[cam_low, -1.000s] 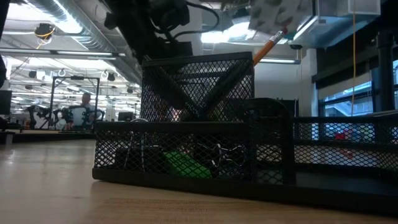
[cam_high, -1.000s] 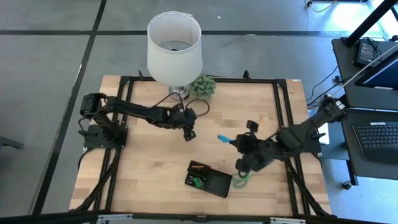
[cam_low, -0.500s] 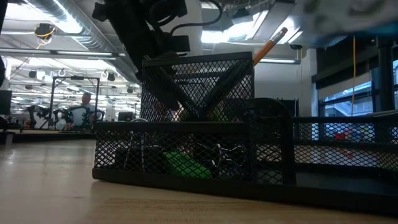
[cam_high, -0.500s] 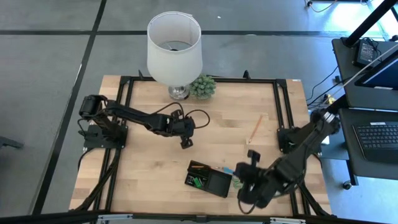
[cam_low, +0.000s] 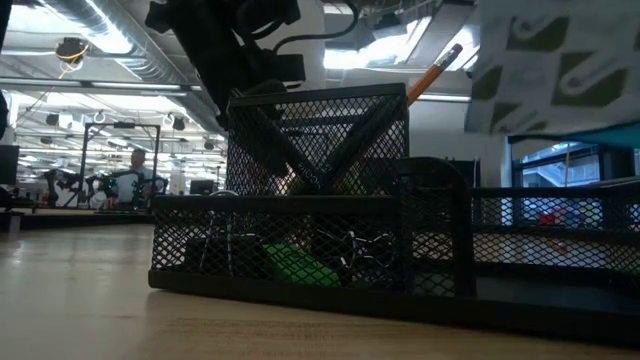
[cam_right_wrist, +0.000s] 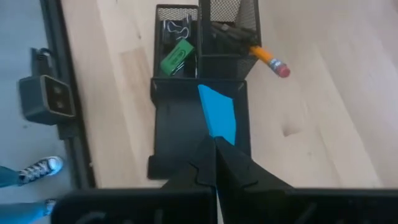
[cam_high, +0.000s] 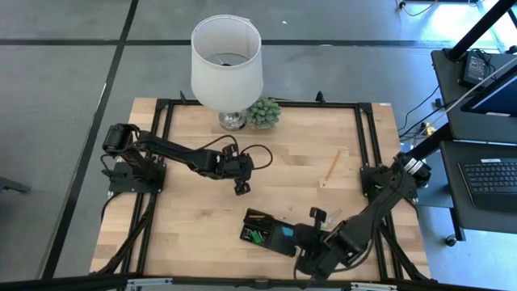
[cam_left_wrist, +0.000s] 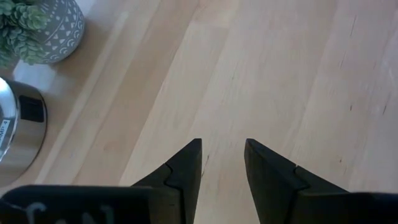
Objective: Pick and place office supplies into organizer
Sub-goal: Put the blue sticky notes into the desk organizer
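Observation:
The black mesh organizer (cam_high: 260, 228) (cam_right_wrist: 169, 134) (cam_low: 300, 240) stands near the table's front edge. Its cup holds pens and an orange pencil (cam_right_wrist: 270, 60) (cam_low: 436, 68). A small compartment holds black clips and a green piece (cam_right_wrist: 176, 56). My right gripper (cam_right_wrist: 215, 144) (cam_high: 296, 238) is shut on the blue sticky-note pad (cam_right_wrist: 219, 115) (cam_high: 283, 233) above the organizer's flat compartment. My left gripper (cam_left_wrist: 222, 163) (cam_high: 241, 186) hovers open over bare wood left of centre, holding nothing. A wooden pencil (cam_high: 329, 171) lies flat on the table at the right. My right gripper pinches the blue pad between its two fingers at the pad's near edge (cam_right_wrist: 217, 135). The fingers slant down from the table's right side. The pad sticks out past the fingertips, tilted, over the flat compartment; whether it touches the floor there I cannot tell.
A white lamp (cam_high: 227, 61) and a small green plant (cam_high: 262, 111) stand at the table's far edge. In the left wrist view the plant's pot (cam_left_wrist: 56, 25) and the lamp's base (cam_left_wrist: 17, 127) show. A black frame (cam_high: 363, 145) runs around the tabletop.
My right gripper has swept from right of centre toward the near edge, sinking and turning, and has carried the blue pad to above the organizer. My left gripper has drifted slightly toward the near edge and has stayed open.

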{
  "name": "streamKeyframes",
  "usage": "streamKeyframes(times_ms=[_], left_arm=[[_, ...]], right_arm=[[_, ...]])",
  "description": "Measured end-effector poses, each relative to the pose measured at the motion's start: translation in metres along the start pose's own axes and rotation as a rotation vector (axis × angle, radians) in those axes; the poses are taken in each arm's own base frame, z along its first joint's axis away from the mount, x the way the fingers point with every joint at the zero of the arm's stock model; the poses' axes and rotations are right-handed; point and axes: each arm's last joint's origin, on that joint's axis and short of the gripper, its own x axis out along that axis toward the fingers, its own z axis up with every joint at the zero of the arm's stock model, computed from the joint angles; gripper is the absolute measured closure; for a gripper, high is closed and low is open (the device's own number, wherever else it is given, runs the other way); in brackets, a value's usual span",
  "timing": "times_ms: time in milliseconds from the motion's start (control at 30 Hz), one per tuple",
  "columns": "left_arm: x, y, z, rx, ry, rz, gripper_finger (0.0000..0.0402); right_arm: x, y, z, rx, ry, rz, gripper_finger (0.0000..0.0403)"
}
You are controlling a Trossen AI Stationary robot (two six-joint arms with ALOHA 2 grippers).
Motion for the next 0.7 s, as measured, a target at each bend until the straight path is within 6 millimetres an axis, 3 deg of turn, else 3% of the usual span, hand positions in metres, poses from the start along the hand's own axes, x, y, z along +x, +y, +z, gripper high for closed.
streamKeyframes(times_ms=[467,700], left_arm=[[-0.003,-0.007,-0.002,0.017,-0.005,-0.014,0.0286],[-0.003,-0.007,-0.002,0.017,-0.005,-0.015,0.0286]], right_arm=[[0.045,0.000,0.003,-0.107,0.062,-0.084,0.0403],[0.058,-0.001,0.003,-0.153,0.096,-0.100,0.0403]])
